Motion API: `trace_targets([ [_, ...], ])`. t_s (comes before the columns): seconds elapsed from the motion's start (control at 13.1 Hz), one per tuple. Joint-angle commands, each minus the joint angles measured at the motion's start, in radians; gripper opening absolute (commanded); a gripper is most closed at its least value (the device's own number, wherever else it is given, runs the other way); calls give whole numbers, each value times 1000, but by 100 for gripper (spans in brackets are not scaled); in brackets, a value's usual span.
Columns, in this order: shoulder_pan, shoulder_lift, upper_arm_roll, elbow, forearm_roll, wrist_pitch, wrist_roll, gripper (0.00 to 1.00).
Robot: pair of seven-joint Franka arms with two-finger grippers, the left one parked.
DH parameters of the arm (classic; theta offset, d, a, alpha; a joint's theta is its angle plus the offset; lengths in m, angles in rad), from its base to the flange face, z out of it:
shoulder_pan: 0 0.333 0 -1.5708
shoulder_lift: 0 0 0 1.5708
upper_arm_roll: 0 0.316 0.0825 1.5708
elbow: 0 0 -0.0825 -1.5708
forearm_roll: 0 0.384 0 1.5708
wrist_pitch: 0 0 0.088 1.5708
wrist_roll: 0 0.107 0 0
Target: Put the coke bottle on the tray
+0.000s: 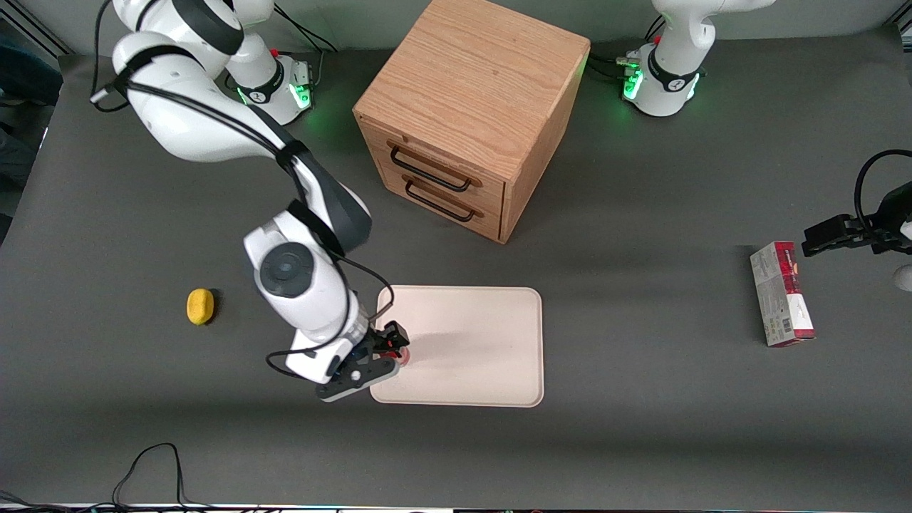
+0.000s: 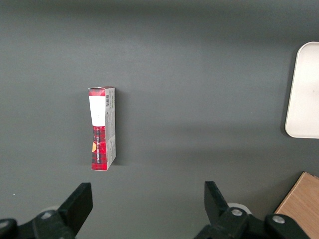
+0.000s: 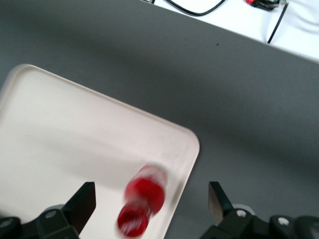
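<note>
The coke bottle sits on the tray, near the middle of the tray's left edge, blurred in the wrist view. The gripper moves well above it, fingers spread wide and released, touching nothing. A wooden drawer cabinet stands farther from the front camera.

cabinet: grained wood | tray: matt smooth | table: matt grey

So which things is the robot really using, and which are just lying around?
Using:
- coke bottle, on the tray
- tray
- gripper, open, above the bottle

Lying around:
- yellow sponge
- red-and-white carton
- wooden drawer cabinet
</note>
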Motion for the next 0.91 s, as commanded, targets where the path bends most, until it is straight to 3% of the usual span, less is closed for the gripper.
trace_targets([
  [0.0,-30,-228,-116,-105,221,-136,18,100],
  [0.15,-30,-433,-259,-282,383,-199,4,100],
  [0.23,-29,-552,-313,-402,410,-204,-2,100],
  [0.53,-26,-938,-440,-780,413,-204,-10,100],
  [0.68,-26,-1055,-508,-893,415,-204,-129,100],
  [0.84,-26,-1074,-553,-898,415,-254,-163,100],
])
